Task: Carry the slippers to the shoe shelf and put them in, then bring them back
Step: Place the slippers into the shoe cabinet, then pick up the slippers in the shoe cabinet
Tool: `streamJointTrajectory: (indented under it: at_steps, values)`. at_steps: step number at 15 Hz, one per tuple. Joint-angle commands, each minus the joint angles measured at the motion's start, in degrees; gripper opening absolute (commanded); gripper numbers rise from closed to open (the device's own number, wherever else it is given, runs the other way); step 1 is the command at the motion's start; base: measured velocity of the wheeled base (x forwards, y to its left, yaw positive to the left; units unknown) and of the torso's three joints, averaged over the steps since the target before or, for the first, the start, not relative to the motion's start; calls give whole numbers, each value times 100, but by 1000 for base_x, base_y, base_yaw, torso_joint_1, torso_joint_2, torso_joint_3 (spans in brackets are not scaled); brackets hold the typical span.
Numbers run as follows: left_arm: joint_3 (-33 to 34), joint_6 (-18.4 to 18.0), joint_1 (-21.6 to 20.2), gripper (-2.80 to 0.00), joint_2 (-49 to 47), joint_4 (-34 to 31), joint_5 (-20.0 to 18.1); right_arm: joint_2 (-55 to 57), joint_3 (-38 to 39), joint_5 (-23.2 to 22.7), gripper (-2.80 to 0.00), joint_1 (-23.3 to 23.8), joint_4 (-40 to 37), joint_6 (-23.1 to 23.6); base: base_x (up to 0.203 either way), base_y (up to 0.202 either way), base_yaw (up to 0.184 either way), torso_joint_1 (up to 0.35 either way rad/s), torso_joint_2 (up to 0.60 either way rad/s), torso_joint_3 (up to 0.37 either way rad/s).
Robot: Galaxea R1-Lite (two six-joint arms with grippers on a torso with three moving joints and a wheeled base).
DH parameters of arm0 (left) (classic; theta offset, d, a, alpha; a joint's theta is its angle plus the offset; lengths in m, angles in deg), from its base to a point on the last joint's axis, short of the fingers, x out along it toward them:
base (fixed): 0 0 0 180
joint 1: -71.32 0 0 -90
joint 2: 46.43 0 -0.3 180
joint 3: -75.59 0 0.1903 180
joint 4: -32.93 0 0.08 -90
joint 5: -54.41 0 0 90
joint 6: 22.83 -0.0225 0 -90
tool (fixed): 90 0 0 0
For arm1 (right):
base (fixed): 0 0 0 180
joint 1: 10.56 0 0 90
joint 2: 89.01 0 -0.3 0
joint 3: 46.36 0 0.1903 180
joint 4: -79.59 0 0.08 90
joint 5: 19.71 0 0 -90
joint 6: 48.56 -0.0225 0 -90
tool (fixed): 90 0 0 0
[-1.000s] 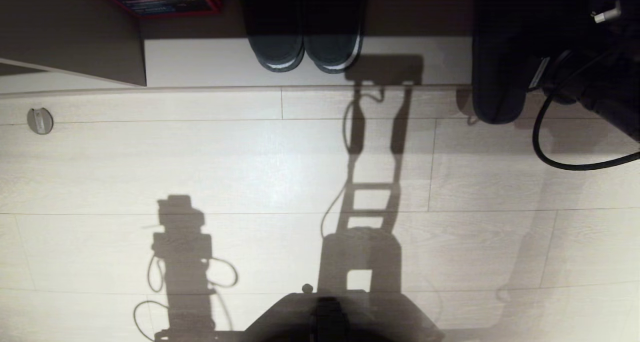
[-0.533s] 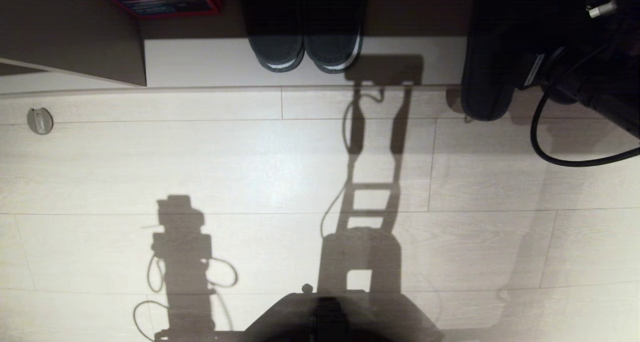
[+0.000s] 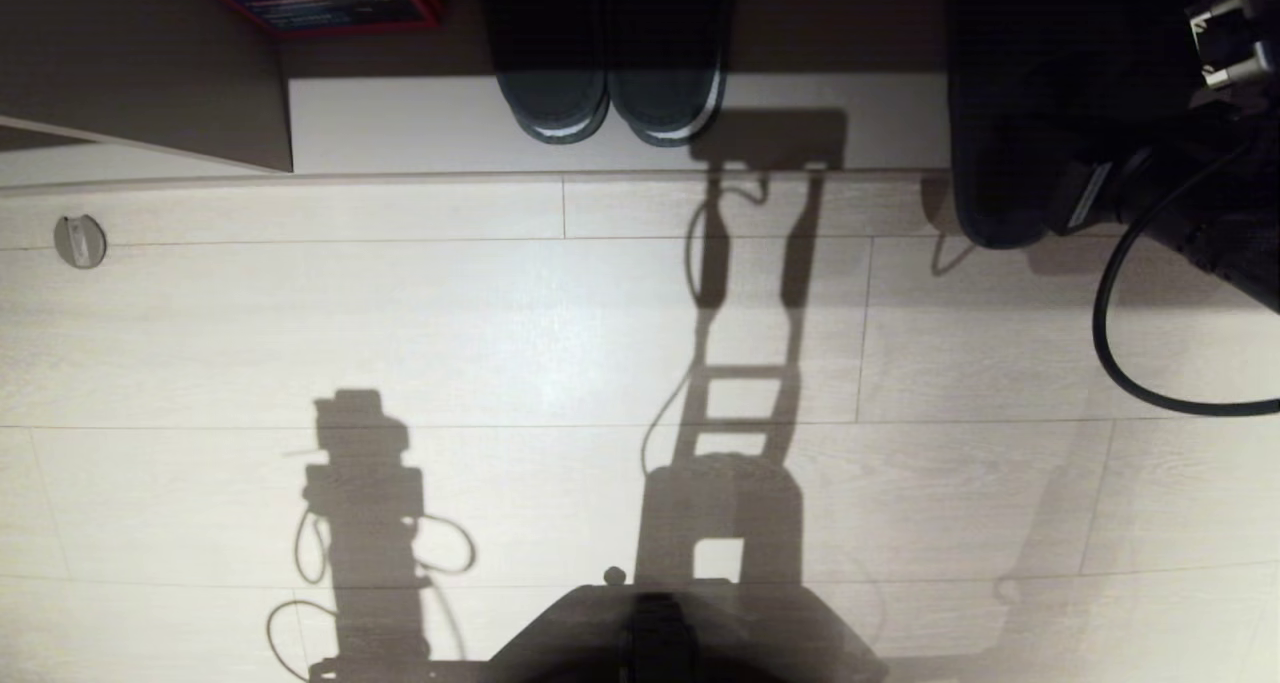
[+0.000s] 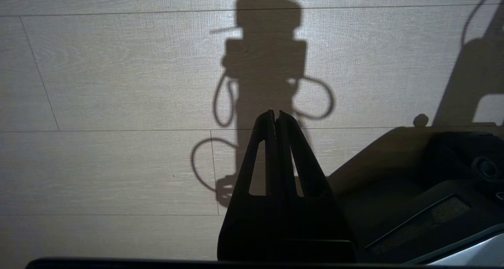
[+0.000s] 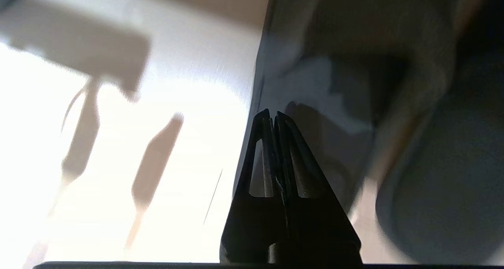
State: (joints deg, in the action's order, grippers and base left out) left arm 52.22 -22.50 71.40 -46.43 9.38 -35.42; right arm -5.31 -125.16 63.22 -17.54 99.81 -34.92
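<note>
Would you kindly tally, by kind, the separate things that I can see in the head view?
striped-sole slippers: 2
grey slippers, showing as one dark bundle: 1
red-edged box: 1
round floor fitting: 1
black cable: 1
Total: 6

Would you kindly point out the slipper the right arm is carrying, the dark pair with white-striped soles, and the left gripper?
slipper [image 3: 985, 218]: head view, rounded near end.
dark pair [image 3: 610, 113]: head view, toe ends.
left gripper [image 4: 276, 114]: left wrist view, closed tips.
</note>
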Motion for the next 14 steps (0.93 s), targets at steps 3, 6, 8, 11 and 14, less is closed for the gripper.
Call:
streamJointTrajectory:
  at_steps: [3, 6, 8, 11, 14]
  values:
    - [0, 3, -7, -280, 0, 1, 1, -740, 814, -16, -280, -41, 29, 15, 0, 0, 0, 0, 0, 0]
    - [0, 3, 1, -280, 0, 1, 1, -802, 1334, -1, -280, -137, 54, 52, 0, 0, 0, 0, 0, 0]
    - [0, 3, 1, -280, 0, 1, 1, -943, 1632, 74, -280, -138, 53, 201, 0, 0, 0, 0, 0, 0]
    - [0, 3, 1, -280, 0, 1, 1, -1206, 2450, 80, -280, -140, -10, 461, 0, 0, 0, 0, 0, 0]
    - [0, 3, 1, -280, 0, 1, 1, -1269, 2660, 74, -280, -138, -9, 666, 0, 0, 0, 0, 0, 0]
